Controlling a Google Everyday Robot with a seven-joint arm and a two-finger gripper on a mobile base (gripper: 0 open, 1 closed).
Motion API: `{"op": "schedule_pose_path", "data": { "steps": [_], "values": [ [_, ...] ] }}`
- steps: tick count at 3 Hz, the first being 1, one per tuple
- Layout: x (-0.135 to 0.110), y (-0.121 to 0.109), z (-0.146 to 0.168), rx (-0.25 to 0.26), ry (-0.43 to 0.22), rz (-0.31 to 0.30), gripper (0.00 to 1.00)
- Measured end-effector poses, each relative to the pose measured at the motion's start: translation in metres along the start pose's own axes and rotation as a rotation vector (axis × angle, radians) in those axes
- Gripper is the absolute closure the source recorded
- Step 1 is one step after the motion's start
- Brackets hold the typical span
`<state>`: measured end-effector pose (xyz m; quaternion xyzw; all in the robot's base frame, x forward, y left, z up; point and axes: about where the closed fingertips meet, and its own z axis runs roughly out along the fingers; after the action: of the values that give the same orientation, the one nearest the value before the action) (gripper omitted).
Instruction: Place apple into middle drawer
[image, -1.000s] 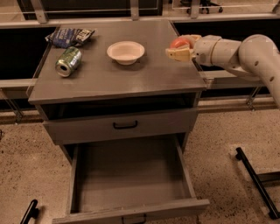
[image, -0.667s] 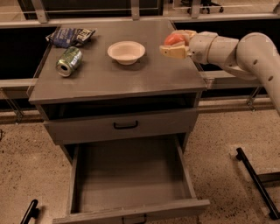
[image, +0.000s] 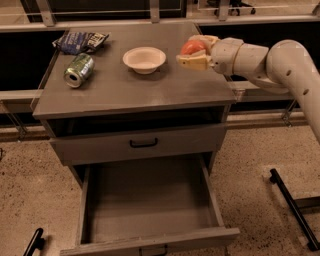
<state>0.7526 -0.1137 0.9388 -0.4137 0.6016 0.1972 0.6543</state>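
Note:
The red apple (image: 192, 47) is held between the fingers of my gripper (image: 196, 50), above the right part of the grey cabinet top (image: 135, 85), right of the white bowl (image: 144, 59). The gripper is shut on the apple; my white arm comes in from the right. The middle drawer (image: 150, 205) is pulled out wide below, at the cabinet's front, with its grey floor bare. It lies well below and to the left of the gripper.
A green soda can (image: 78, 70) lies on its side at the top's left, with a dark chip bag (image: 80, 41) behind it. A shut drawer front with a black handle (image: 144, 144) sits above the open drawer. A black bar (image: 292, 207) lies on the floor at right.
My gripper, with the apple in it, has moved to the left over the cabinet top, closer to the bowl. Everything else stands as before.

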Motion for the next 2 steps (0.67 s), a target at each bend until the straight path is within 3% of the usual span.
{"op": "schedule_pose_path", "data": {
  "steps": [1,2],
  "values": [
    [-0.005,0.062,-0.019,-0.148,-0.016,-0.083,1.0],
    [0.034,0.15,-0.055,-0.372,0.053,-0.098,1.0]
  ]
}}
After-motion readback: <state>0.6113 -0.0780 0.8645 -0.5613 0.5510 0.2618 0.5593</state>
